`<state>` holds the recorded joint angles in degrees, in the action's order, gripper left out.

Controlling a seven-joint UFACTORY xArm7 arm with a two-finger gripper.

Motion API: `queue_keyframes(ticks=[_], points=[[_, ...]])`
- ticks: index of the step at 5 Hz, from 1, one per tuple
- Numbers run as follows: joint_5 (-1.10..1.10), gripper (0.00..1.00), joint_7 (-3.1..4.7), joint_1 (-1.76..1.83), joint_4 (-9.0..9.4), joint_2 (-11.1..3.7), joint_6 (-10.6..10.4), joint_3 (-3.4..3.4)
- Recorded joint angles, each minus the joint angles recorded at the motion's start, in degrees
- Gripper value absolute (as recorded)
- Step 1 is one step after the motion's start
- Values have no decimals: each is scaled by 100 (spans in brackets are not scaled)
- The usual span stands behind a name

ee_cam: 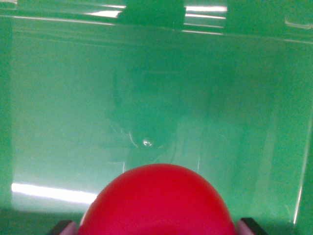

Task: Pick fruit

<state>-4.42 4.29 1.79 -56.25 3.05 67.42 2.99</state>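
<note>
A round red fruit (159, 203) fills the bottom centre of the wrist view. My gripper (159, 226) is shut on it: one dark fingertip (64, 227) shows at the fruit's left edge and the other at its right edge. The fruit hangs above the glossy floor of a green bin (63, 98). The fruit's lower part and most of the fingers are cut off by the frame's bottom edge.
The green bin's far wall (156, 19) runs across the top of the view, and a side wall (305, 147) rises at the wrist view's right. The shiny floor reflects ceiling lights and a dark blur of the arm (146, 112).
</note>
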Motion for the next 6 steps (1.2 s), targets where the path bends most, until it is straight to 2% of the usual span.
queue_keyframes(ticks=[1, 2, 3, 4, 5, 6], points=[[4, 100, 13, 2, -186, 75, 261, -4], [4, 100, 13, 2, -186, 75, 261, -4], [9, 100, 26, 4, -382, 155, 536, -8], [9, 100, 26, 4, -382, 155, 536, -8], [13, 100, 40, 6, -578, 234, 811, -12], [13, 100, 40, 6, -578, 234, 811, -12]])
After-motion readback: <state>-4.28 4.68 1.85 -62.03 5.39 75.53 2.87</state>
